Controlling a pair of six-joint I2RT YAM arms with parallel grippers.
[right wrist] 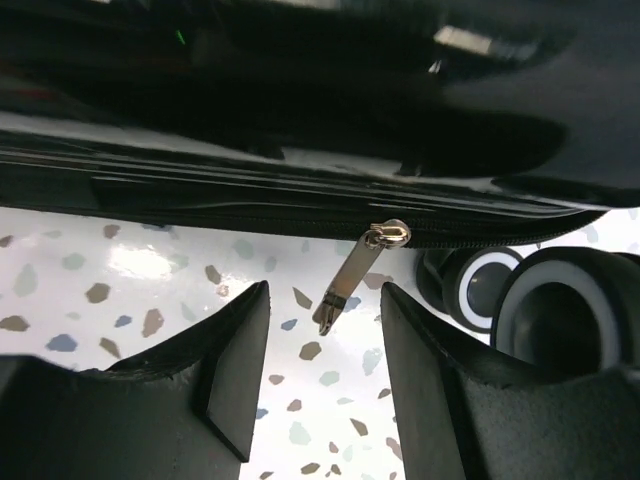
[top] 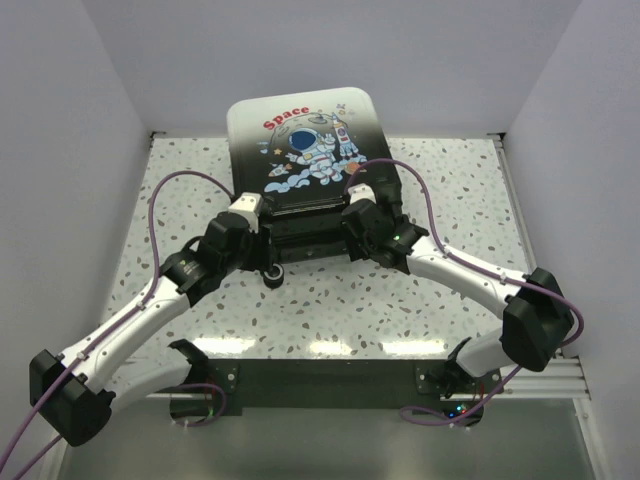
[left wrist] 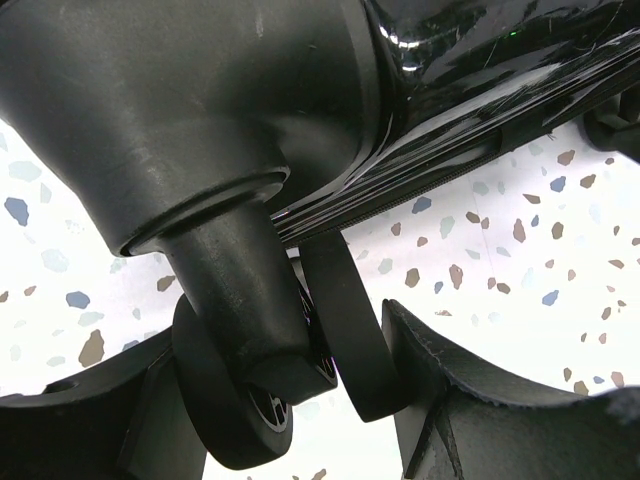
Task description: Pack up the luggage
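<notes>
The luggage (top: pixel 300 130) lies flat and closed on the speckled table, astronaut print and red "Space" facing up. My left gripper (top: pixel 258 258) is at its near left corner. In the left wrist view the black twin wheel (left wrist: pixel 355 330) fills the gap between the fingers (left wrist: pixel 470 400), and the left gripper (left wrist: pixel 285 390) is shut on it. My right gripper (top: pixel 345 240) is at the near right edge. In the right wrist view it (right wrist: pixel 325 340) stands open, and the silver zipper pull (right wrist: pixel 350 280) hangs from the closed zip between its fingertips, touching neither.
Two white-rimmed wheels (right wrist: pixel 520 300) sit just right of the right gripper's fingers. White walls enclose the speckled table (top: pixel 330 320) on three sides. A black base plate (top: pixel 320 380) runs along the near edge.
</notes>
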